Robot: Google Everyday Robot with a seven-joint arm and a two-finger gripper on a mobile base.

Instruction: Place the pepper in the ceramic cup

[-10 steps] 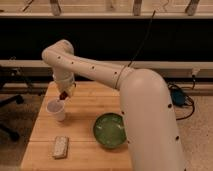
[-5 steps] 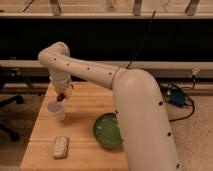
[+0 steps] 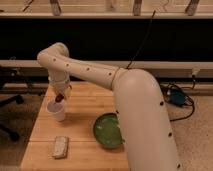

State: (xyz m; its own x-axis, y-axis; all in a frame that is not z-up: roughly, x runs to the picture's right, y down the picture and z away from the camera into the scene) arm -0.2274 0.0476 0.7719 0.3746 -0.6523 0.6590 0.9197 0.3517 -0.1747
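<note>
Nearest, a pale rectangular block [image 3: 60, 146] is seen lying flat on the wooden counter [image 3: 82, 150], with a green bowl [image 3: 107, 130] to its right. Farther back, the dark-red pepper [image 3: 59, 97] is held clenched in the claw [image 3: 60, 96] just above the white ceramic cup [image 3: 56, 111].

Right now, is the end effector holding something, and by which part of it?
The end effector, just above the ceramic cup, appears to hold the dark-red pepper. Which part of the pepper it holds cannot be told.
</note>
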